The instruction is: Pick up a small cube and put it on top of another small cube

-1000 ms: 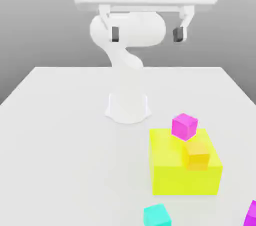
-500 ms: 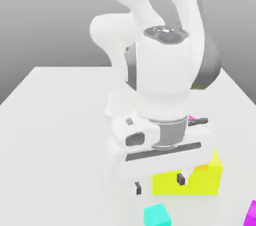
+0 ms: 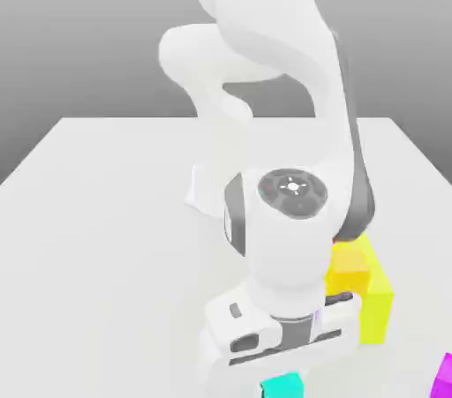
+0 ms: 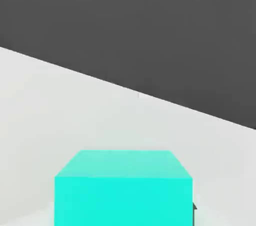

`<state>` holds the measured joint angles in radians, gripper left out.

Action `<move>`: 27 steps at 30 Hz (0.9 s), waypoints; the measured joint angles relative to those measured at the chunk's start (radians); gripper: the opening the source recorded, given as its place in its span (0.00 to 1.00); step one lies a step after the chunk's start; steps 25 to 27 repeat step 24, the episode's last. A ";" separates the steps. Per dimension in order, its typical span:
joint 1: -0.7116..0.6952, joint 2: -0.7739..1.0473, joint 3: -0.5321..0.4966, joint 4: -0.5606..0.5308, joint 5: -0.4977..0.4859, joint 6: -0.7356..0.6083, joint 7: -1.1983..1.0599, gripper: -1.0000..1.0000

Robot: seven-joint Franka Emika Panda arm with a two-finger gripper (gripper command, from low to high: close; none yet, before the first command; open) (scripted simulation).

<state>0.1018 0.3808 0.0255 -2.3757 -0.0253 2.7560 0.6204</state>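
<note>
From the exterior view, my arm (image 3: 282, 123) bends forward from its base at the back of the white table (image 3: 97, 211) and reaches down to the near edge. My hand (image 3: 282, 343) sits low over the cyan cube (image 3: 284, 386), whose top peeks out just below it at the picture's lower border. My fingers are hidden under the hand here, but they are drawn together on that cube. The big yellow block (image 3: 372, 295) stands just beside my wrist on the exterior view's right, with an orange cube (image 3: 350, 266) on it, partly hidden by my forearm. A magenta cube (image 3: 444, 379) lies near the lower corner on the exterior view's right, apart from the yellow block. The table toward the exterior view's left is bare white surface, wide room out to its edge; toward the right the yellow block crowds my arm closely. The table's far edge runs straight against the grey backdrop. No writing shows on the arm or the blocks.

From the hand view, the cyan cube (image 4: 124, 187) sits close up, resting on the white table (image 4: 60, 104), its top face lighter than its front. A dark sliver of a fingertip (image 4: 194, 208) touches the cube's side. Beyond the cube the table runs bare to a straight far edge, with dark grey behind it. The cube's faces are plain, without labels.
</note>
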 joint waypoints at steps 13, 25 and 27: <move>0.112 -0.468 0.092 -0.149 0.041 -0.319 -0.290 0.00; 0.155 -0.490 0.111 -0.243 0.054 -0.247 -0.398 1.00; 0.155 -0.490 0.111 -0.243 0.054 -0.247 -0.398 1.00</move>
